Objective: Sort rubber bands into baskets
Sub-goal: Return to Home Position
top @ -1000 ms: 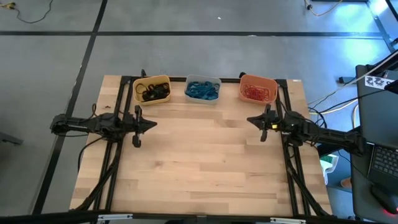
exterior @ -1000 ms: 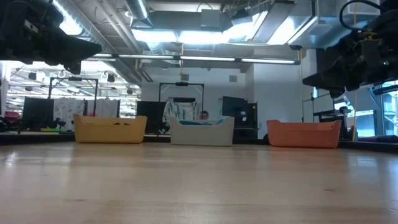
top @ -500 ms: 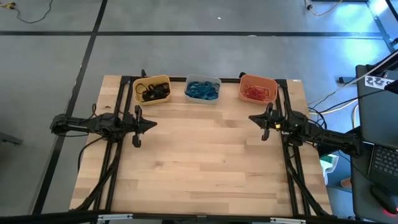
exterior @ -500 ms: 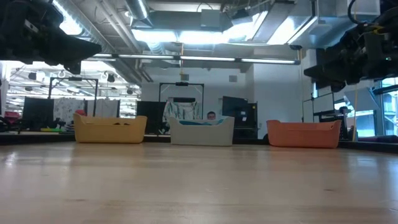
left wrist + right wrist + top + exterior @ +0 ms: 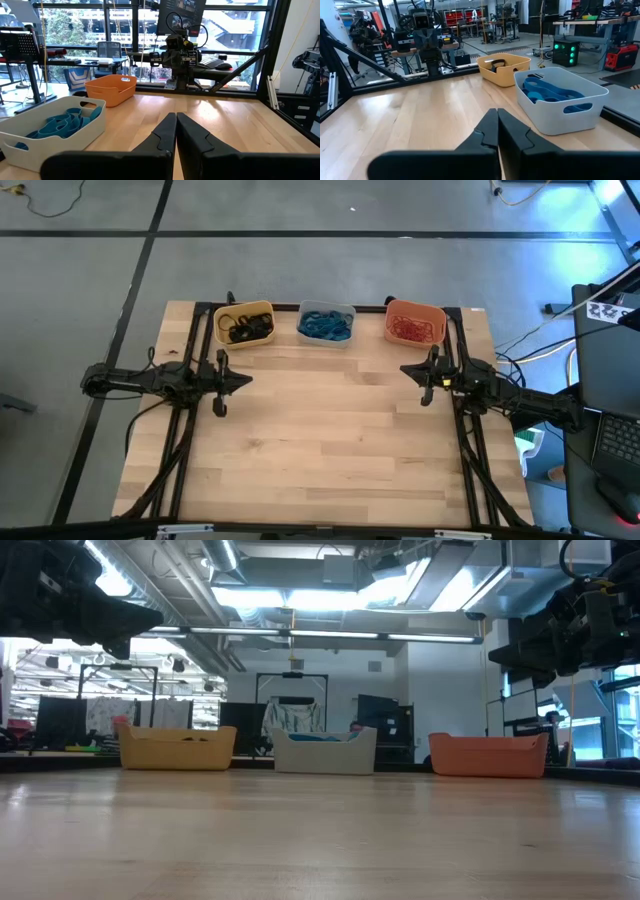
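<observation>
Three baskets stand in a row at the table's far edge: the yellow basket point(image 5: 244, 324) holds black rubber bands point(image 5: 247, 328), the pale grey basket point(image 5: 326, 324) holds blue bands point(image 5: 324, 326), the orange basket point(image 5: 415, 323) holds red-orange bands point(image 5: 413, 329). My left gripper point(image 5: 247, 378) is shut and empty above the table's left side. My right gripper point(image 5: 404, 371) is shut and empty above the right side, near the orange basket. Both hover clear of the wood.
The wooden tabletop point(image 5: 330, 430) lies bare between the arms and toward the near edge. Black frame rails point(image 5: 190, 430) run along both sides of the table. The room behind shows desks and equipment.
My right arm has drawn back a little toward the table's right edge; my left arm has kept still.
</observation>
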